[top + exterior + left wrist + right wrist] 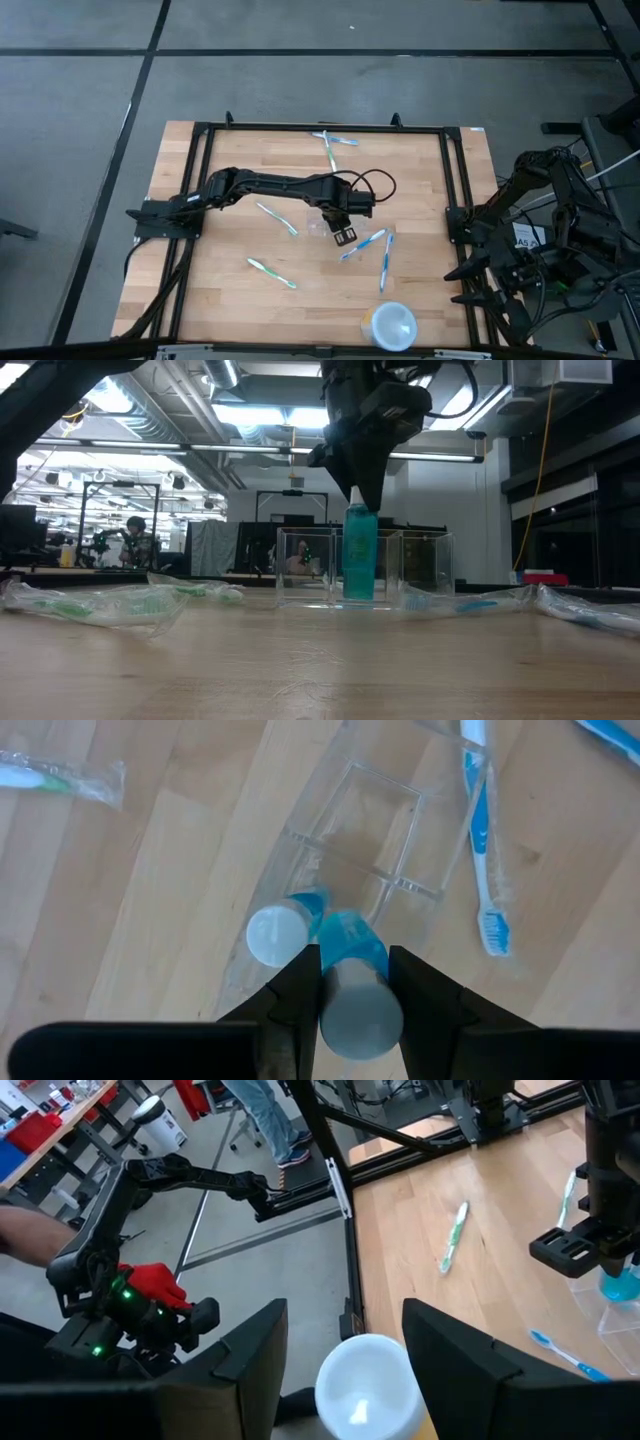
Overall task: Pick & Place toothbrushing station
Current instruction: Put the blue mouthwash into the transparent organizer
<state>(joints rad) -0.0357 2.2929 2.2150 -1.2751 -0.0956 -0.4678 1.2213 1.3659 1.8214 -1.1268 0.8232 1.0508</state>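
I am holding the left tool (353, 982) clamped on a blue toothpaste tube (360, 552), keeping it still at the toothbrushing station (365, 568) directly beneath on the bench (430, 290), toothbrushes (365, 244) beside it unplaced, while the right tool (345, 1342) is idling open off-bench.

**What the frames leave unclear**

In the high view the toothbrushing station (318, 228) just beside the left gripper (343, 234) is too faint against the wood to outline. In the left wrist view the blue tube (345, 945) is partly covered by its own grey end between the fingers (296, 988), which grip it. The right gripper (345, 1342) is out of frame in the low view.
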